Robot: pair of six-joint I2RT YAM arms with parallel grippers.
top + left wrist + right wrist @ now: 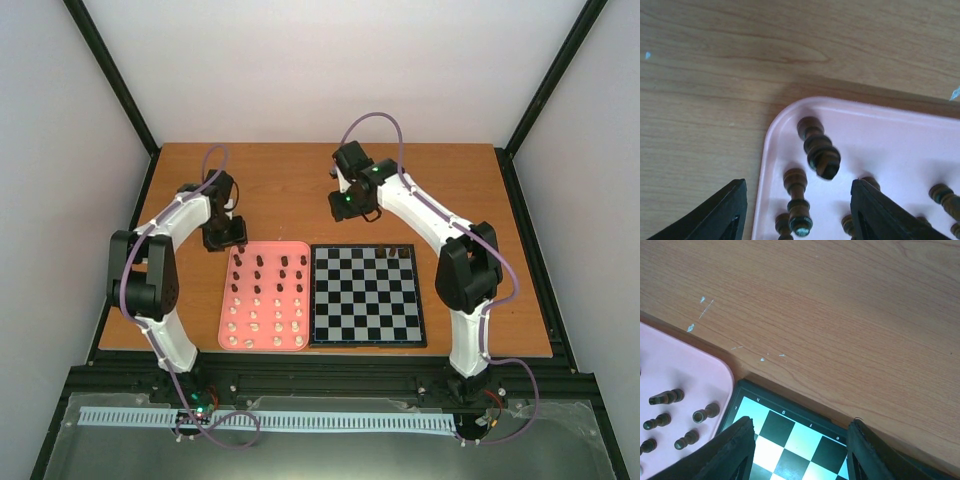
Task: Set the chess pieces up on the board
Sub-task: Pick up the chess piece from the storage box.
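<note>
The board (366,296) lies right of a pink tray (300,250). Dark chess pieces (262,268) fill the tray's far rows and cream ones (265,322) its near rows. A few dark pieces (393,251) stand on the board's far row, toward the right. My left gripper (228,236) hangs open over the tray's far left corner. In the left wrist view its fingers (725,212) straddle a dark piece (799,202) without touching it, and a taller dark piece (821,150) stands just beyond. My right gripper (345,207) is open and empty above the board's far left corner (747,390).
The wooden table (280,180) stretches behind the tray and board. Black frame posts (110,70) and white walls close in the sides. In the right wrist view, dark pieces (665,397) stand in the tray's corner left of the board.
</note>
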